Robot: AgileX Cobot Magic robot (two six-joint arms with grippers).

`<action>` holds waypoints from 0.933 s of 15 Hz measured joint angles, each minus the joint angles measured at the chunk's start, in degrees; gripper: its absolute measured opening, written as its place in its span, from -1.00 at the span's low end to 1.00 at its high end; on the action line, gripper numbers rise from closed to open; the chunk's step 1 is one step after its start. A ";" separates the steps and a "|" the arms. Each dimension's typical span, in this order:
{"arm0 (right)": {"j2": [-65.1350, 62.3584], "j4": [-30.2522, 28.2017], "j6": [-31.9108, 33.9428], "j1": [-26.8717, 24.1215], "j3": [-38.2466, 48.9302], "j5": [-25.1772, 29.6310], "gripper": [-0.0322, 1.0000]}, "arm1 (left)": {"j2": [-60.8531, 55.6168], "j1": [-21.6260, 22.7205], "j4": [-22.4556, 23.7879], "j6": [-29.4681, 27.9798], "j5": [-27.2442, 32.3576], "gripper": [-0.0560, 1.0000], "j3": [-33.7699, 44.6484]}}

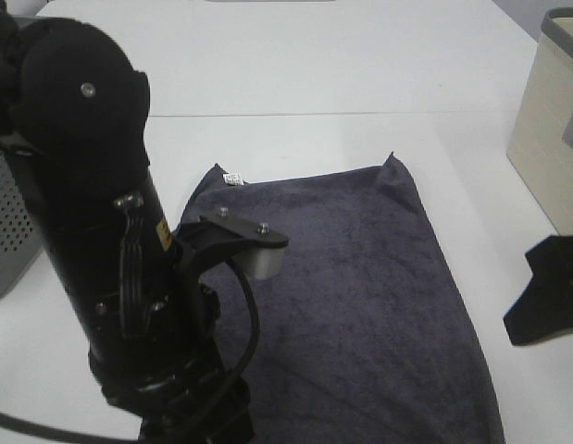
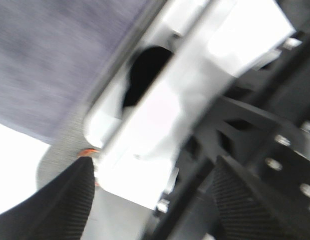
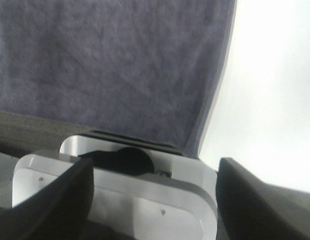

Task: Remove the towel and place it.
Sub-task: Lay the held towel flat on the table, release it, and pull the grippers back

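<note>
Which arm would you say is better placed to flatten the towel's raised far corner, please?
Probably the right. The towel has its raised corner on the right-hand side, and the right gripper hangs open by that edge; the left arm stands over the towel's near left part.

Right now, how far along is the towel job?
Done: the dark charcoal-grey terry towel lies spread flat on the white table, outside the grey perforated basket. In hand: nothing; left end effector and right end effector both open, empty. Left: probably just backing off.
</note>
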 joint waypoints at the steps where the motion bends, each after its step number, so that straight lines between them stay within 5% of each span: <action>1: 0.00 -1.43 -0.29 0.00 -1.60 -1.20 0.37 | 0.00 0.00 3.78 -1.60 0.00 0.32 -2.01; 3: 0.74 -4.70 -0.34 -1.32 -4.98 -1.89 0.37 | 0.00 2.29 9.51 -4.07 0.00 0.32 -4.87; 5: 4.24 -5.27 -3.09 -6.30 -9.34 -1.89 0.37 | 0.00 10.08 11.00 -3.78 -0.40 0.32 -7.68; 8: 14.21 2.52 -16.79 -13.52 -18.39 -0.80 0.37 | 2.23 21.37 10.94 -0.74 -1.26 0.32 -13.01; 9: 22.86 9.51 -23.84 -15.87 -26.30 2.12 0.37 | 6.07 27.10 10.66 -0.34 -1.60 0.32 -16.50; 14: 35.29 12.20 -24.81 -15.99 -37.07 4.47 0.37 | 7.79 29.85 10.94 -2.23 -5.16 0.32 -17.65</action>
